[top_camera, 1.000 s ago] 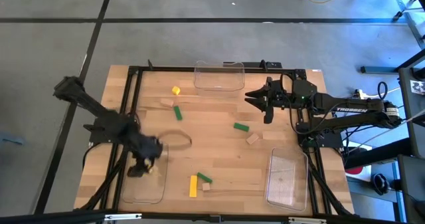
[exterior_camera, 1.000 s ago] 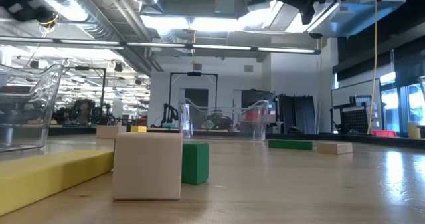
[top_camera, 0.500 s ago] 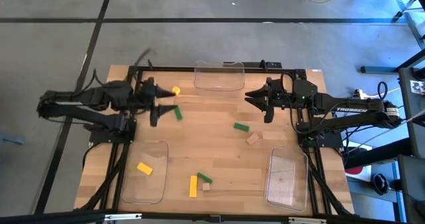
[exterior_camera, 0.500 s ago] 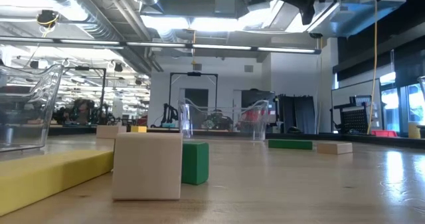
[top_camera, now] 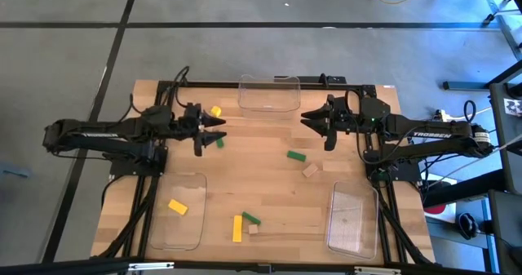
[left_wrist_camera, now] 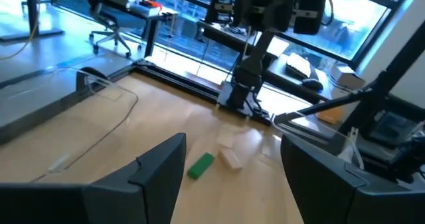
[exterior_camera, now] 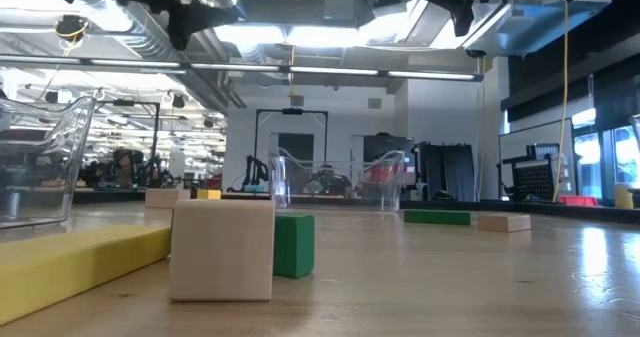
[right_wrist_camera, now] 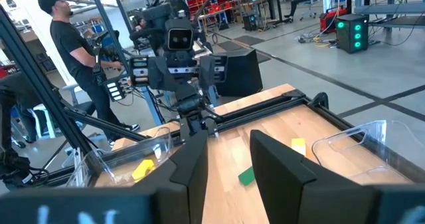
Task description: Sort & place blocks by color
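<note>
Now over the back-left part of the worktop (top_camera: pixel 269 185): left hand (top_camera: pixel 214 131), fingers spread apart, nothing between them, hovering above a green block (top_camera: pixel 218 141) and just beside a small yellow block (top_camera: pixel 215 111). Opposite, over the back-right part: right hand (top_camera: pixel 314 121), fingers also apart and empty, pointing toward the left one.

Elsewhere on the wood: a second green block (top_camera: pixel 296 155) near the middle with a tan block (top_camera: pixel 310 170) just beside it; at the front, a long yellow block (top_camera: pixel 237 228), a third green block (top_camera: pixel 251 219) and another tan block (top_camera: pixel 254 229) clustered close together. Inside the clear tray at front left (top_camera: pixel 193 234): one yellow block (top_camera: pixel 177 206), lying tilted. Two more clear trays, one at the back middle (top_camera: pixel 269 105) and one at front right (top_camera: pixel 351 219).

From worktop level: tan block (exterior_camera: pixel 222 249) nearest, green block (exterior_camera: pixel 294 244) touching or just behind it, long yellow block (exterior_camera: pixel 70 260) alongside. Past the right arm's own fingers: a person in a dark cap (right_wrist_camera: pixel 76 51) standing beyond the worktop.
</note>
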`<state>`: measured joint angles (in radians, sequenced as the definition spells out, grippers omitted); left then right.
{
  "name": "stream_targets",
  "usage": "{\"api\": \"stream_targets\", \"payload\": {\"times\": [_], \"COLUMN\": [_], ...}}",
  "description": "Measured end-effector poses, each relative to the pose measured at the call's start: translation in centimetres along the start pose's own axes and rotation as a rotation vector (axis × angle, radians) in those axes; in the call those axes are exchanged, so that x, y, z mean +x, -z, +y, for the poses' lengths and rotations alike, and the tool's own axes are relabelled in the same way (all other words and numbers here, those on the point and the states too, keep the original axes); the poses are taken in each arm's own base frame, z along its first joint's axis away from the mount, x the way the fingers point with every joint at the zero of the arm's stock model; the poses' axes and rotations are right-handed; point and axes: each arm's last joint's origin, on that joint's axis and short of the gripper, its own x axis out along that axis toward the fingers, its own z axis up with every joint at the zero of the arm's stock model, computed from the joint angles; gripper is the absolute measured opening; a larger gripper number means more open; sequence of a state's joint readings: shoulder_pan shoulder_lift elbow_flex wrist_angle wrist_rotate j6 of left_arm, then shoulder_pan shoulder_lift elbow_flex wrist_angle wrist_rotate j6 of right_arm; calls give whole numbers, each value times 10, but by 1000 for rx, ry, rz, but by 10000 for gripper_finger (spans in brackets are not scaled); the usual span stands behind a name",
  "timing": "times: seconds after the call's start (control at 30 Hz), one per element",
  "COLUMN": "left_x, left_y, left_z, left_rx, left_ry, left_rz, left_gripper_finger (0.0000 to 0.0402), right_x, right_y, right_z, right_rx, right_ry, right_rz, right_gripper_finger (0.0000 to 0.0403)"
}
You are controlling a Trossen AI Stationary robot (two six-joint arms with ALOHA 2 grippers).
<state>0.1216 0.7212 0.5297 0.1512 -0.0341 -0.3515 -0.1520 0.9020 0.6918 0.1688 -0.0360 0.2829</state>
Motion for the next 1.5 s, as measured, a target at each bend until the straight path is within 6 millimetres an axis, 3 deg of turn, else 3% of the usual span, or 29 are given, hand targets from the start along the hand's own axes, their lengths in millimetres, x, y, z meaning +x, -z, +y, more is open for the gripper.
{"api": "stream_targets", "payload": {"times": [0.43, 0.57, 0.77, 1.0, 1.13, 1.3, 1.5], "left_x": [0, 8, 26, 53, 63, 75, 84], "left_y": [-3, -13, -35, -6, 16, 33, 47], "left_z": [0, 8, 41, 113, 141, 162, 172], "left_rx": [-19, -147, -129, -223, -266, -284, -269], "left_ry": [-28, -253, -582, -844, -929, -964, -965], "left_rz": [-34, -10, 233, 594, 706, 740, 785], "left_gripper_finger": [238, 238, 238, 238, 238, 238, 238], "right_x": [0, 0, 0, 0, 0, 0, 0], "right_y": [0, 0, 0, 1, 1, 2, 2], "right_z": [0, 0, 0, 0, 0, -1, -1], "right_rx": [-3, -3, -1, 0, 2, 4, 5], "right_ry": [1, 1, 1, 3, 4, 7, 8], "right_rz": [1, 1, 1, 9, 10, 18, 22], "right_gripper_finger": [117, 117, 116, 117, 117, 116, 116]}}
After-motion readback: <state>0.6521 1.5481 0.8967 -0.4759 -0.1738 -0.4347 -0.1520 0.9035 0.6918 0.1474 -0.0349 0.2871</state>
